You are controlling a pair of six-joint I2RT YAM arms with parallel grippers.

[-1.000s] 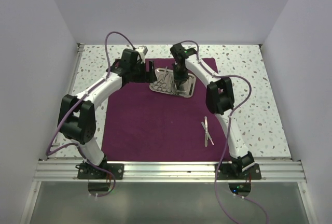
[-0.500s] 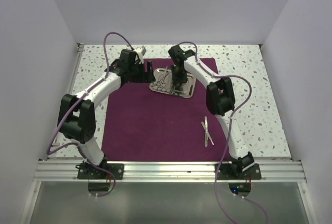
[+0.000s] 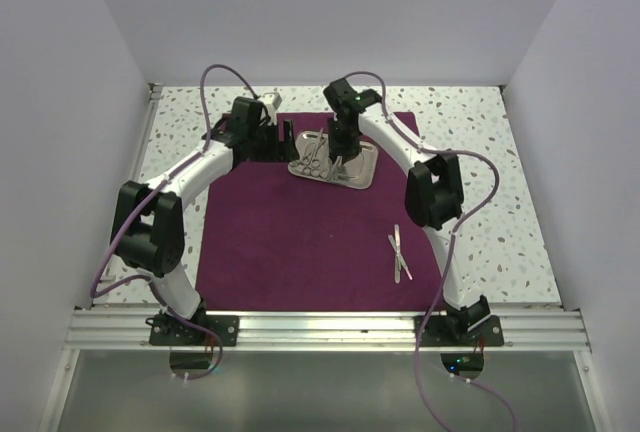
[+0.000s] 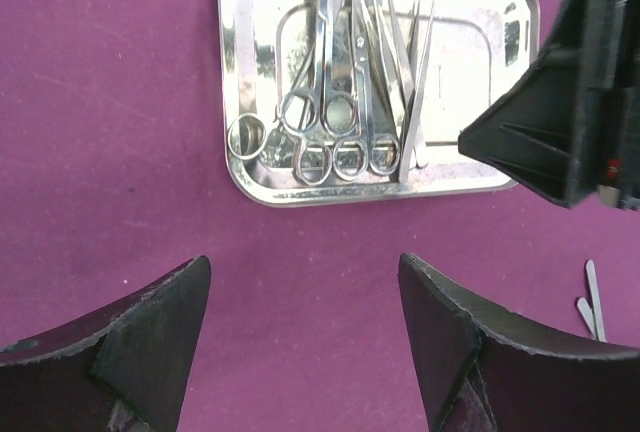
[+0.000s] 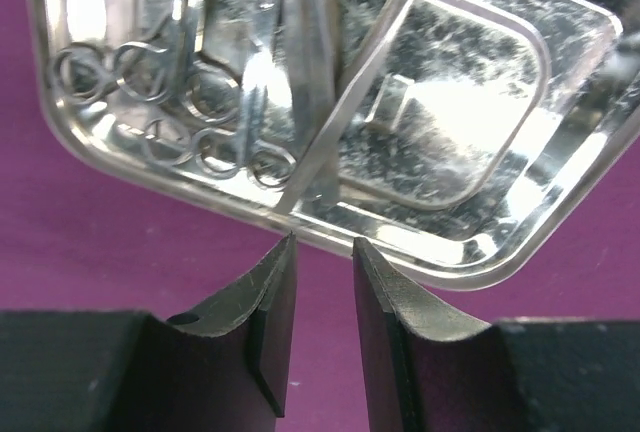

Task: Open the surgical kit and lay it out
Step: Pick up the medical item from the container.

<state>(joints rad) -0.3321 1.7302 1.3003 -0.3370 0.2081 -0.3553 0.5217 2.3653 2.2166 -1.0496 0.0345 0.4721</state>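
The surgical kit lies spread out on its dark purple cloth (image 3: pixel 300 222). At the cloth's far edge sits a shiny steel tray (image 3: pixel 364 169) with ring-handled scissors and forceps (image 4: pixel 320 137) and thin tweezers (image 5: pixel 318 122) in it. Two slim metal instruments lie crossed on the cloth at the right. My left gripper (image 4: pixel 305 322) is open over bare cloth just left of the tray (image 4: pixel 470 42). My right gripper (image 5: pixel 323 247) hangs at the tray's rim (image 5: pixel 420 252), jaws a narrow gap apart with nothing between them.
Speckled white tabletop (image 3: pixel 480 172) surrounds the cloth, with white walls on three sides. The right arm's black wrist (image 4: pixel 570 102) looms over the tray's right end in the left wrist view. An aluminium rail (image 3: pixel 320 330) runs along the near edge.
The right wrist has shifted a little to the left over the tray and its jaws have parted slightly. The left arm has stayed put.
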